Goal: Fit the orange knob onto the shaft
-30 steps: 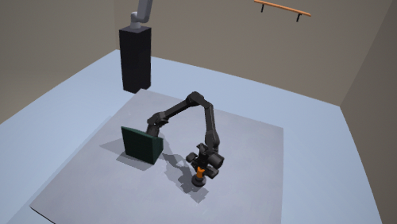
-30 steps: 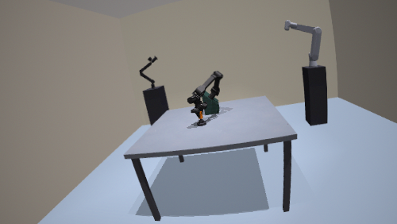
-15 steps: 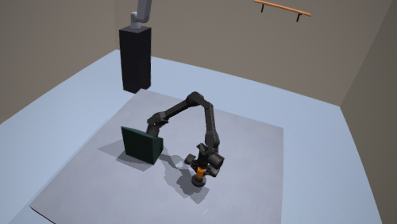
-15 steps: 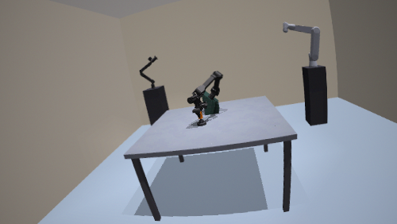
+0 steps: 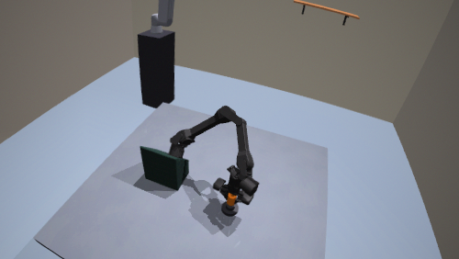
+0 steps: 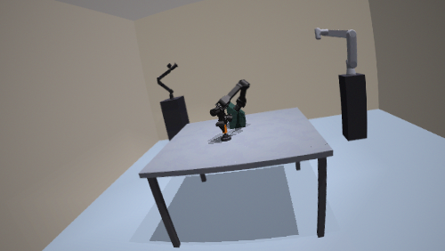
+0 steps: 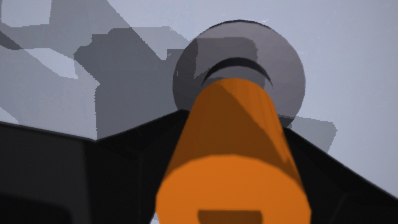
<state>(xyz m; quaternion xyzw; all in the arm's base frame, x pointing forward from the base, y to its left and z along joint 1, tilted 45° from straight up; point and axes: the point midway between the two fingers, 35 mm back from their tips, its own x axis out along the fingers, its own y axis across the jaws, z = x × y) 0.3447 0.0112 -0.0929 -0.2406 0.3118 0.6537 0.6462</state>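
The orange knob (image 5: 231, 199) (image 6: 225, 129) (image 7: 232, 120) is upright, with its lower end over the middle of the round pedestal (image 5: 223, 210) (image 6: 226, 139) (image 7: 285, 65). I cannot tell whether a small gap is left between them. My gripper (image 5: 232, 193) (image 7: 231, 127) is shut on the knob, a dark finger on either side. In the wrist view the knob's top shows part of a dark flat-edged recess, and a dark curved band lies on the pedestal just beyond its lower end. The shaft is hidden by the knob.
A dark green angled block (image 5: 161, 169) (image 6: 237, 117) stands on the table (image 5: 285, 220) (image 6: 276, 138) by the arm's base. Two other arms stand on black columns (image 5: 156, 69) (image 6: 353, 107) off the table. An orange rail (image 5: 326, 9) is on the wall.
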